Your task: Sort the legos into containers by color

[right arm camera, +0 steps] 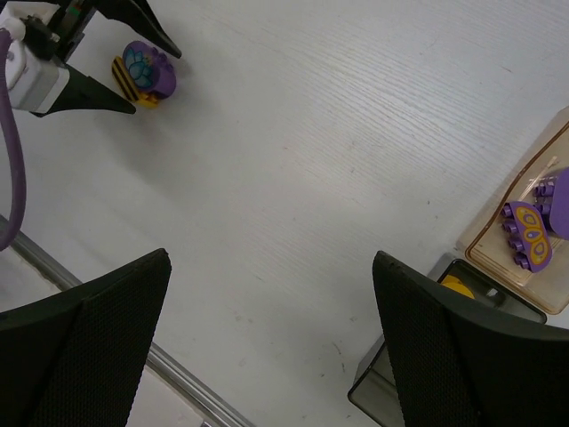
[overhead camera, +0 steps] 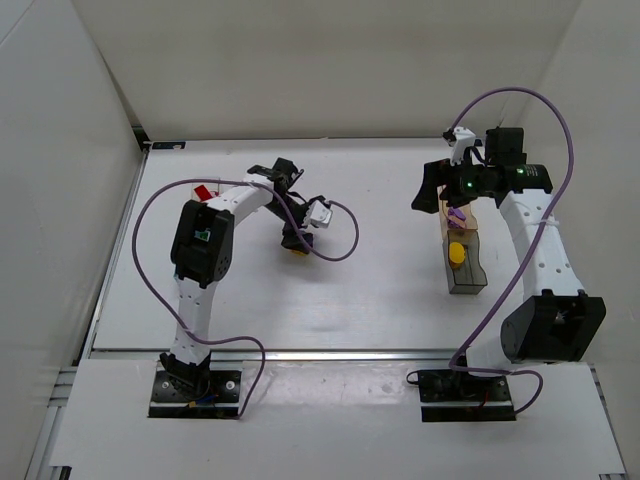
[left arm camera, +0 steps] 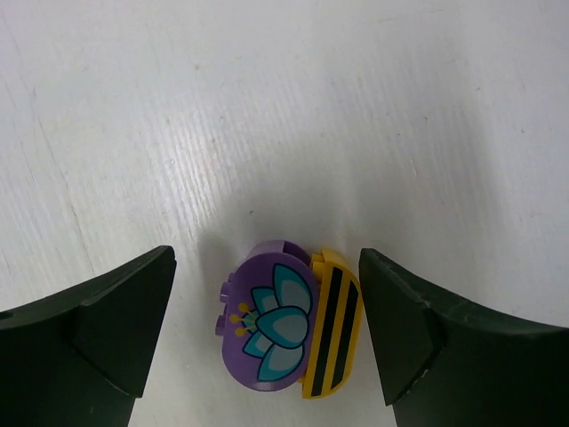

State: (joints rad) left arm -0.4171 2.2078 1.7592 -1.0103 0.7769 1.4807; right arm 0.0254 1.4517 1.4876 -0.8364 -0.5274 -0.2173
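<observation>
A purple rounded lego (left arm camera: 271, 325) with a flower print is stuck to a yellow black-striped lego (left arm camera: 333, 334) on the white table. My left gripper (left arm camera: 267, 342) is open and straddles the pair, one finger on each side, not touching. The pair also shows in the top view (overhead camera: 300, 246) and the right wrist view (right arm camera: 147, 69). My right gripper (right arm camera: 271, 338) is open and empty, held above the table left of the tan container (overhead camera: 470, 232). That container holds purple legos (right arm camera: 529, 233). The dark smoky container (overhead camera: 467, 277) holds a yellow lego (overhead camera: 457, 253).
A red lego (overhead camera: 203, 191) lies at the far left, behind the left arm. The tan and dark containers stand end to end beside the right arm. Purple cables loop off both arms. White walls close in the table. No light blue container shows.
</observation>
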